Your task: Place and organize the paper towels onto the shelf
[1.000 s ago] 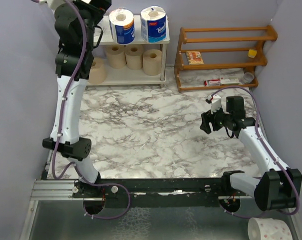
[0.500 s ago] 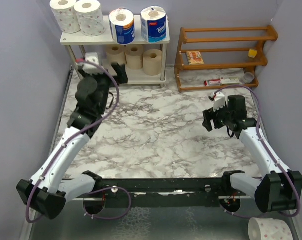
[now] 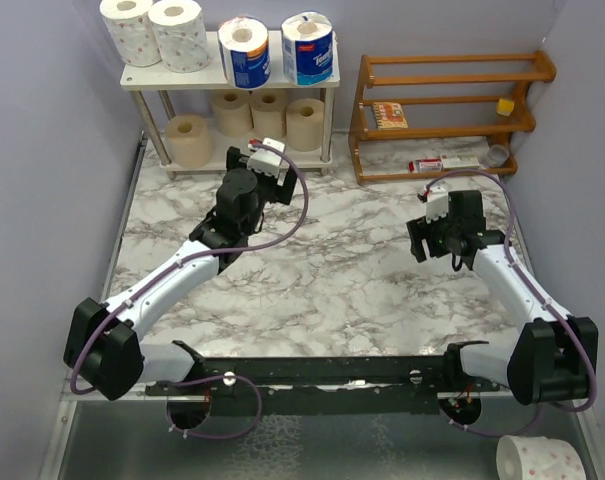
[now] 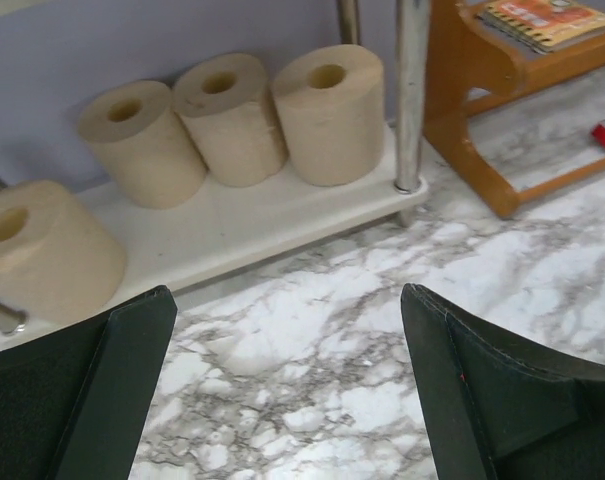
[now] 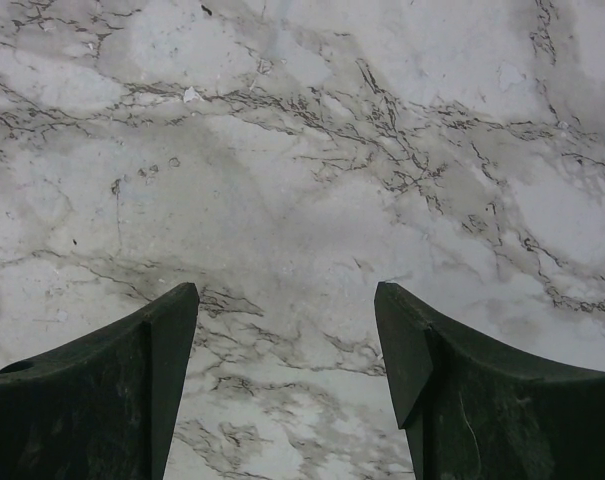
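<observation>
Two-tier shelf of pale boards on shiny metal legs, standing at the far left of the white, grey-veined marble counter. Its top board carries two white paper towel rolls with pink dots and two rolls in blue-and-white printed wrappers, whose lettering is too small to read. Its lower board carries four plain tan-brown rolls. Another pink-dotted roll lies off the counter, near the right arm's base. Left hand: fingers wide apart, holding nothing, facing the lower board. Right hand: fingers likewise apart and empty, above the counter.
</observation>
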Action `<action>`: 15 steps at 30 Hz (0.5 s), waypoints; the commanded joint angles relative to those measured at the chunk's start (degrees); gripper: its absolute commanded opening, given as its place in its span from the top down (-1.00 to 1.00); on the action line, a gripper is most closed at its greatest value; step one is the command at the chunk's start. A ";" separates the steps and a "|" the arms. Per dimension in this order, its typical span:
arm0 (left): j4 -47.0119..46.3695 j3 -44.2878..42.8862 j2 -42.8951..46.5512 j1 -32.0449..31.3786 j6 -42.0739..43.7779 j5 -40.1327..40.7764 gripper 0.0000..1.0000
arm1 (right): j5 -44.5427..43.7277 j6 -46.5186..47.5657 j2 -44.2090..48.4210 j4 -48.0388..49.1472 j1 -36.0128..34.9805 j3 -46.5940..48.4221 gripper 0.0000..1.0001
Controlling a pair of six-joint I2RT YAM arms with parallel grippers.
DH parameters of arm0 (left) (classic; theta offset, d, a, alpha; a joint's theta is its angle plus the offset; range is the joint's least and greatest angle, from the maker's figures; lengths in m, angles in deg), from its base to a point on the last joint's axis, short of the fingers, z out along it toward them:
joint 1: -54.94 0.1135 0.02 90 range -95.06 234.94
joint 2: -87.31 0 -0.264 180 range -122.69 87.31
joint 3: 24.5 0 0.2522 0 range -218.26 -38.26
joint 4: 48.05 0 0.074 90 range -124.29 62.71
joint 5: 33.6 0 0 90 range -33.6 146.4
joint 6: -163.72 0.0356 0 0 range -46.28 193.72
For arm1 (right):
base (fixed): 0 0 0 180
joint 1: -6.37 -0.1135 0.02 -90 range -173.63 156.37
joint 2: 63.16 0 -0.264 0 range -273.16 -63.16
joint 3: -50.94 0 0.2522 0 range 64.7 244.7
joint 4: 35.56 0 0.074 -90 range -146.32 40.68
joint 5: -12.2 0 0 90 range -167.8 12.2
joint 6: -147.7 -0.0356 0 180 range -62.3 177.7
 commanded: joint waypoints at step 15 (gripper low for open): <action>-20.71 -24.95 -23.05 -0.40 22.69 21.86 -0.98 | 1.51 0.61 3.72 1.50 0.41 0.40 -0.43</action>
